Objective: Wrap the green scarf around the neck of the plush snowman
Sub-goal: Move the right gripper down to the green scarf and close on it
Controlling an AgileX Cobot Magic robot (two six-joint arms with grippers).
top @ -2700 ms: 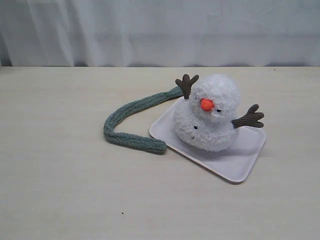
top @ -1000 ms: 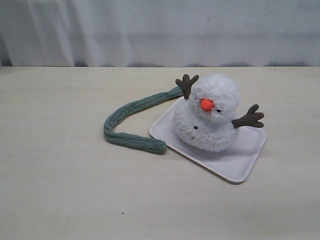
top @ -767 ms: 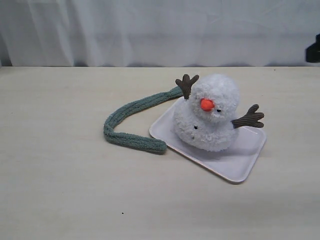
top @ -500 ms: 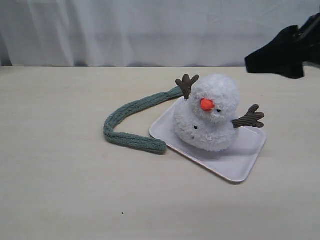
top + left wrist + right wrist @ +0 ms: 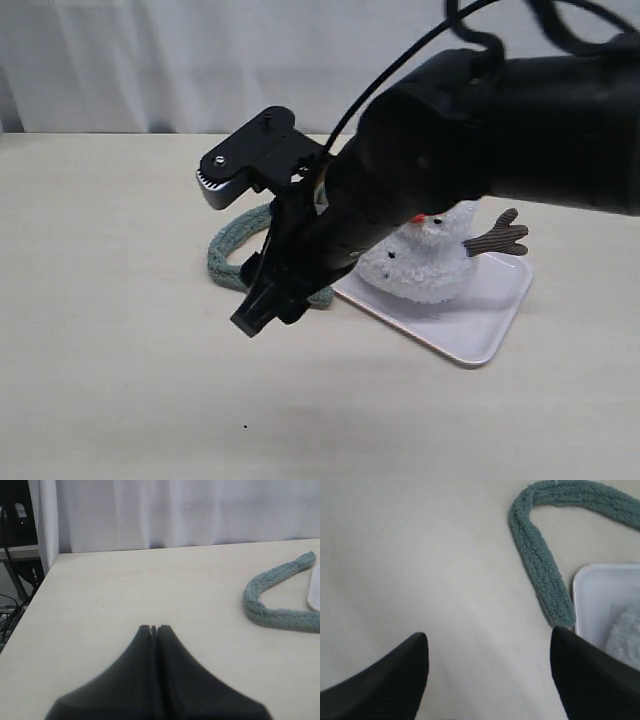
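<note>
The green scarf (image 5: 226,243) lies in a hairpin curve on the table left of the tray; the right wrist view shows its free end (image 5: 543,577) beside the tray's corner. The plush snowman (image 5: 432,264) sits on the white tray (image 5: 482,322), its head and neck hidden behind my right arm; one brown twig arm (image 5: 497,236) sticks out. My right gripper (image 5: 489,637) is open and empty, hovering over bare table next to the scarf's end (image 5: 268,302). My left gripper (image 5: 154,628) is shut with nothing in it, well away from the scarf (image 5: 272,616).
A white curtain hangs behind the table's far edge. The table's left edge, with cables and a stand beyond it (image 5: 15,575), shows in the left wrist view. The right arm's bulk (image 5: 480,140) hangs over the snowman.
The right arm has come in from the upper right and now reaches across the snowman, gripper down by the scarf's end. Scarf, snowman and tray have not moved.
</note>
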